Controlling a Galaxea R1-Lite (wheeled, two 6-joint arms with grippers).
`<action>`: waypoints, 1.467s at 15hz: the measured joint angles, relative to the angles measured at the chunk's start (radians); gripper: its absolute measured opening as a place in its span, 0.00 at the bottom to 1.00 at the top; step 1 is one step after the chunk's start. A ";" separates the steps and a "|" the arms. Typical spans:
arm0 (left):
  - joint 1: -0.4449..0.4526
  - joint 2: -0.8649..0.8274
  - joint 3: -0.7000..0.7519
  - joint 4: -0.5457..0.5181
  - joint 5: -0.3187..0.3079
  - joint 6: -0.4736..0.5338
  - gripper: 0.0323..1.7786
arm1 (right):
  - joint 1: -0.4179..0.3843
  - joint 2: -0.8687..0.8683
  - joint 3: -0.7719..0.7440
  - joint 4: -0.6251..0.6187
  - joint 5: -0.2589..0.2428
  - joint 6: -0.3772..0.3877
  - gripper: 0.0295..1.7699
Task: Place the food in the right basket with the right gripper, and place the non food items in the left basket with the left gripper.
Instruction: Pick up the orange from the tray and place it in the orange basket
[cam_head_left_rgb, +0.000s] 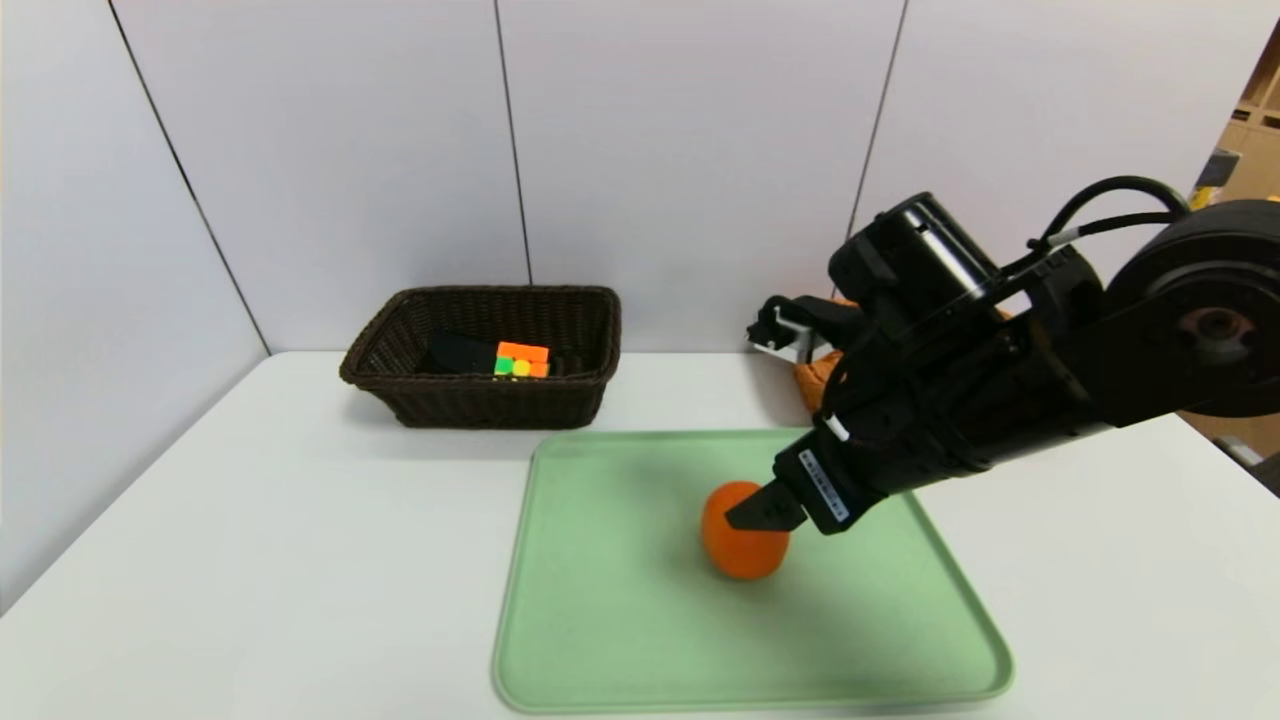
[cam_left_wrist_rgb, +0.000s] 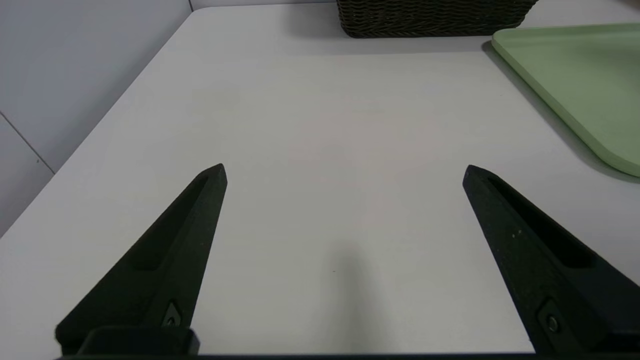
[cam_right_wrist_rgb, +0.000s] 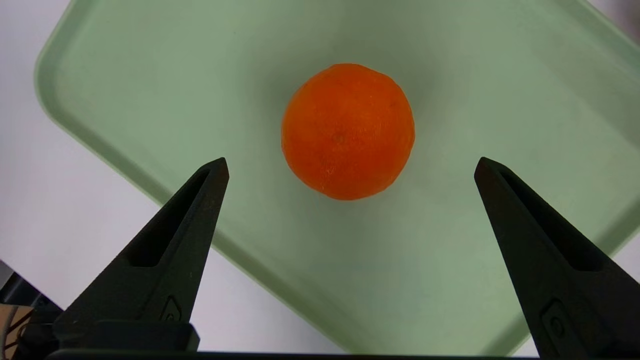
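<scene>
Right pincer (cam_right_wrist_rgb: 352, 159) is over the green tray (cam_head_left_rgb: 600, 640), spread wide and holding nothing. The orange fruit (cam_right_wrist_rgb: 348, 131) rests on the tray; in the right wrist view it shows in the span between the two tips, a little beyond the line joining them, with green on both sides. Contact: none seen there. Fruit is near-round, so no clear long axis to align with; the right arm is plainly the nearer. Left pincer (cam_left_wrist_rgb: 345, 172) is idle over the bare left part of the white surface (cam_head_left_rgb: 250, 560), also spread, well apart from the fruit. Counts: one fruit; one dark brown basket (cam_head_left_rgb: 490, 405), holding one puzzle cube (cam_head_left_rgb: 521, 360) and one black pouch (cam_head_left_rgb: 462, 353); one orange-tan basket (cam_head_left_rgb: 818, 380), mostly hidden behind the right arm; one tray. Judgement: non-food sorting looks done, fruit remains. Next move: ease the right pincer forward and down to straddle the fruit, then close; an off-centre closing could roll it.
</scene>
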 joint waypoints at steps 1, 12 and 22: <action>0.000 0.000 0.000 0.000 0.000 0.000 0.95 | 0.002 0.023 -0.009 0.002 -0.001 -0.003 0.96; 0.000 0.000 0.000 0.000 0.000 0.000 0.95 | 0.009 0.189 -0.045 0.001 -0.043 0.001 0.96; 0.000 0.000 0.000 0.000 0.000 0.000 0.95 | 0.026 0.239 -0.063 0.001 -0.043 0.000 0.79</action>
